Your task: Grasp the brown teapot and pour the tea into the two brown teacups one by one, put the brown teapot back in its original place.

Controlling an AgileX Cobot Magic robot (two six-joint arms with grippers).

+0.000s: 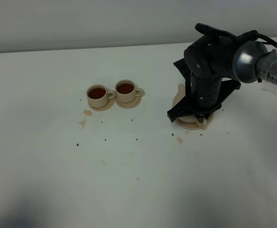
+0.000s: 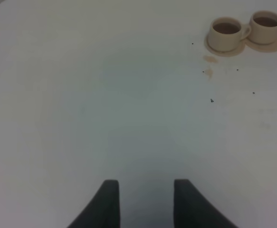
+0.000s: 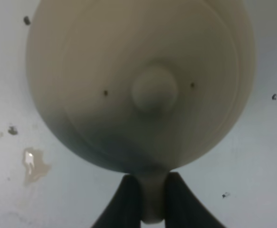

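Wide bare worktop along the near edge. Left gripper hanging over bare surface, jaws apart, holding nothing. Toward the right edge, brown teapot squat, beige-tan, knobbed lid up, seated on its saucer plate; right gripper clamped on the loop handle. Farther, left of centre, two brown teacups full of dark tea, handles pointing right, drips beside.

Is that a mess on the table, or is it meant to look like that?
It's a mess: tan tea puddles lie beside the left teacup and another in front of the teapot, with dark specks scattered across the white table.
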